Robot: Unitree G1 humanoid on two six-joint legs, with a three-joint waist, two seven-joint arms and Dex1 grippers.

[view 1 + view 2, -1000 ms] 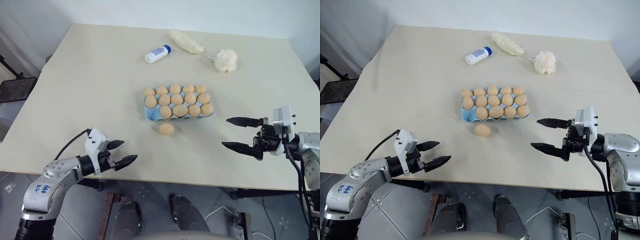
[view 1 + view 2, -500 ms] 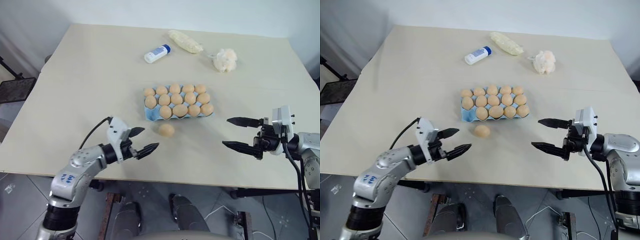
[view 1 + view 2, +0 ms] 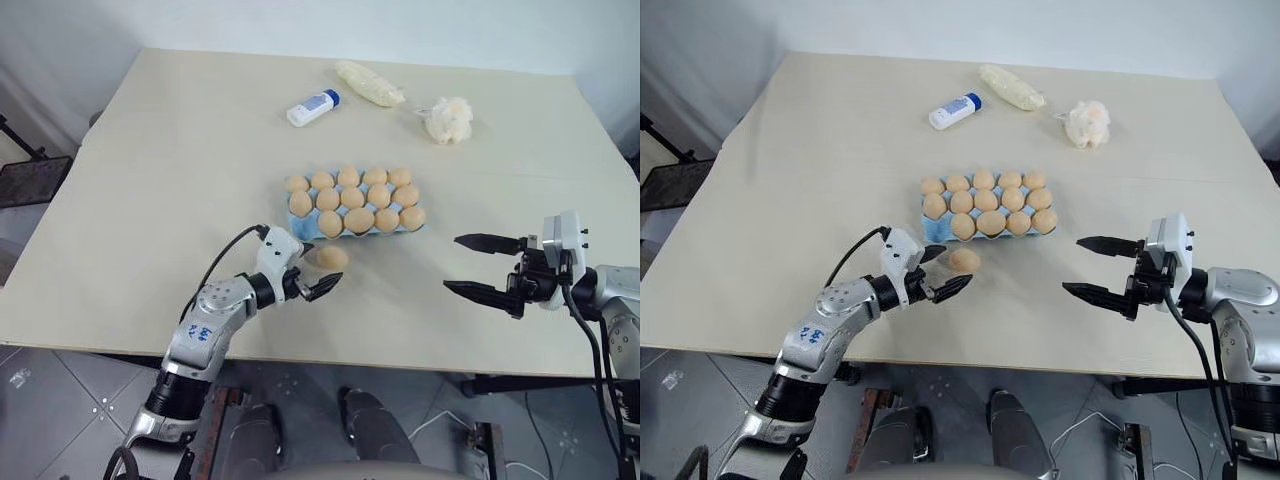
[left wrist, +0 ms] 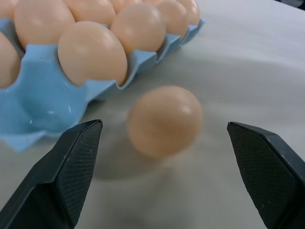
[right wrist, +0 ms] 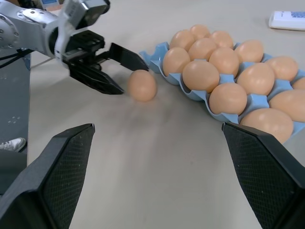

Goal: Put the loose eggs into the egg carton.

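Left end effector [image 3: 312, 270] gapes wide beside 1 loose egg [image 3: 332, 257]; right end effector [image 3: 470, 265] wide open, empty.

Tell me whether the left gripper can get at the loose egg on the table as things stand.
Probably yes. The left gripper is open, its fingers either side of the loose egg, which lies on the bare table just in front of the egg carton. Nothing lies between them.

Fourteen eggs [image 3: 346, 199] sit in one blue egg carton [image 3: 300, 230] — one loose egg [image 3: 332, 257], one bottle [image 3: 313, 108], one puff ball [image 3: 449, 119].
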